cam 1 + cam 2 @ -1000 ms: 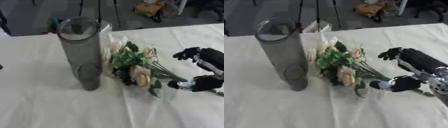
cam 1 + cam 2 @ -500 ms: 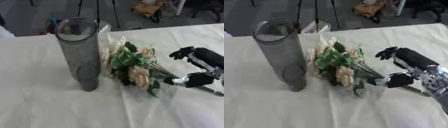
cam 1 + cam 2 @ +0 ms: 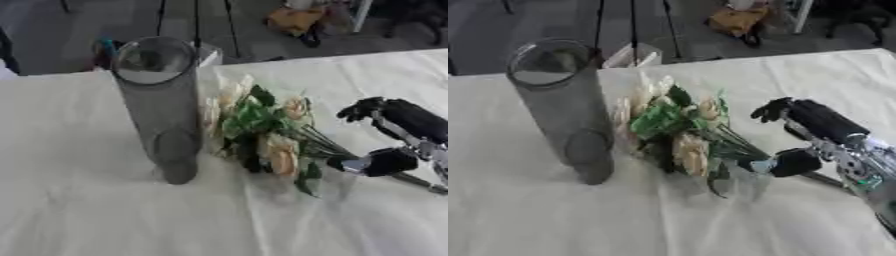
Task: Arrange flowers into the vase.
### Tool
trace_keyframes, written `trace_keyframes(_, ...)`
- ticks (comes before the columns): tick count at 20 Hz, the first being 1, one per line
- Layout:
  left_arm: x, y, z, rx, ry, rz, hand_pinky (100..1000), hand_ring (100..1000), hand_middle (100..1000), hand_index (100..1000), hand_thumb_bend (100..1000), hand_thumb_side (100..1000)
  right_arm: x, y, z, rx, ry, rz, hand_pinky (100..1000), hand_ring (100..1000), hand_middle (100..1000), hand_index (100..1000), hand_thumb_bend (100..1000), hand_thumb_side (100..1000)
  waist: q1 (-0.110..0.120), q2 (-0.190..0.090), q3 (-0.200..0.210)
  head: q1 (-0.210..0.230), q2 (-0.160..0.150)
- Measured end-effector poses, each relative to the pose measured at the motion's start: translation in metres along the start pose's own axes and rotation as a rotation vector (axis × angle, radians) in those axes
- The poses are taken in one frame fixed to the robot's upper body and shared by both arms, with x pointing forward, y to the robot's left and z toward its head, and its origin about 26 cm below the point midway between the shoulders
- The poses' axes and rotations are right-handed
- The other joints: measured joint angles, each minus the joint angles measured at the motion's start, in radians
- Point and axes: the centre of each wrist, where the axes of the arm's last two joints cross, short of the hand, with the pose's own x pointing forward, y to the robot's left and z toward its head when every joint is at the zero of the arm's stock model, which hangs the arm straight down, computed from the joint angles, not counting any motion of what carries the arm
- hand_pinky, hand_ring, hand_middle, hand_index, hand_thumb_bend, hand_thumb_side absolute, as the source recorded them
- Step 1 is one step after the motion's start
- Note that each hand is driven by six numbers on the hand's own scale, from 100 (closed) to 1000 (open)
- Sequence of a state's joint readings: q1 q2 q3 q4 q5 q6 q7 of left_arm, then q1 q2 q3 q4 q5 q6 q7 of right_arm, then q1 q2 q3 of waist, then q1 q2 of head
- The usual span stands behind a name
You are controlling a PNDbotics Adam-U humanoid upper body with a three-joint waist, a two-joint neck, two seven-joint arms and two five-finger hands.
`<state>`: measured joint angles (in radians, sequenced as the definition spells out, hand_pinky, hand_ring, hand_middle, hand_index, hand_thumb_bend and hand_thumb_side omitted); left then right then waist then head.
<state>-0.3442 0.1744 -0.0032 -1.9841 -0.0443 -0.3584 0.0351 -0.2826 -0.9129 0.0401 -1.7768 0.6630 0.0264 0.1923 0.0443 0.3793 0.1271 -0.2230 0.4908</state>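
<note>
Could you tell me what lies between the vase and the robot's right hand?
The flowers lie between the vase and right hand, seen in both views.

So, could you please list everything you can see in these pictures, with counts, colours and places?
Vase: one, tall grey see-through cylinder, upright on the table, left of centre, nothing inside.
Flowers: one bunch, cream blooms with green leaves, lying on the table just right of the vase, stems pointing right.
Table: one, white cloth, filling most of the view.
Orange thing: one, on the floor beyond the table; cannot make it out.
Right hand: one, black with silver, at the bunch's stem end, fingers curled at the stems.
Left hand: not in view.
</note>
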Motion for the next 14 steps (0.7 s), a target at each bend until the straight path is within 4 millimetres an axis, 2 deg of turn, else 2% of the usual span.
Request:
trace_keyframes(5, 0.0000, -0.0012, 0.0000, -0.004, 0.001, 0.003, 582, 583, 782, 911, 100, 1000, 0.0007, 0.0043, -0.0007, -0.020, -0.027, 0.019, 561, 685, 613, 794, 537, 604, 0.000, 0.001, 0.002, -0.004, 0.000)
trace_keyframes(14, 0.0001, -0.0015, 0.0000, -0.008, 0.001, 0.004, 580, 583, 783, 911, 100, 1000, 0.0004, 0.0102, -0.0022, -0.039, -0.062, 0.048, 560, 685, 615, 790, 511, 589, 0.000, 0.007, 0.010, -0.006, 0.000)
